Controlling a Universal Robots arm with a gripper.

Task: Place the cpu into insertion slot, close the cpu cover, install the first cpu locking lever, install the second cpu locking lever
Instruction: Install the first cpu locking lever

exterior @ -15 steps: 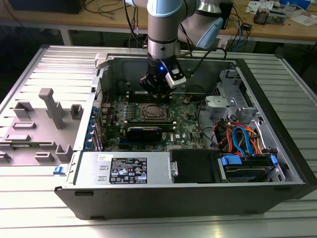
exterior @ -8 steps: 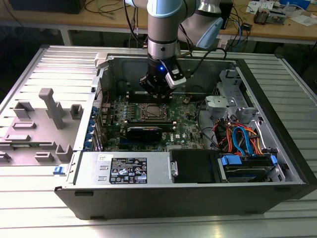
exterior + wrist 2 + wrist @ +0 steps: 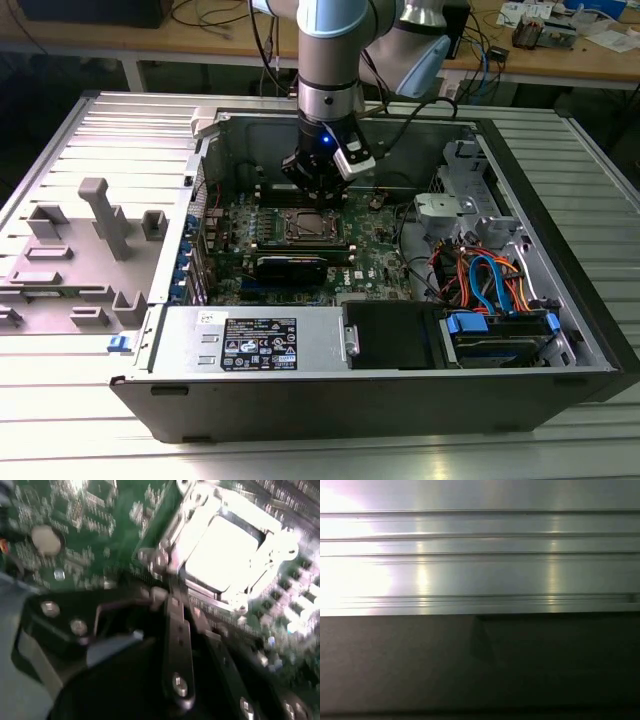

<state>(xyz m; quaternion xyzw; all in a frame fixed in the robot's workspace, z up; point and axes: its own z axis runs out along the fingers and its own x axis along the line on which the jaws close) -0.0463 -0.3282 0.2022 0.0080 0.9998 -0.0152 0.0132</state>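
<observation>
Inside the computer case [image 3: 560,330], the cpu [image 3: 305,226] sits in the insertion slot [image 3: 331,240].

Open computer case [image 3: 560,330] lying on the table [image 3: 60,130]; motherboard [image 3: 380,262] in its floor. Insertion slot [image 3: 312,227] near the board's middle, cpu [image 3: 222,555] seated in it, tool [image 3: 318,188] directly above its far edge. Power supply [image 3: 250,340] along the near wall; drive bay with cables [image 3: 490,285] toward the exterior view's right. Moulded tray [image 3: 75,260] outside, to the exterior view's left.

Ribbed metal table [image 3: 600,440], open computer case [image 3: 330,400], grey fixture [image 3: 90,250] resting on it.
</observation>
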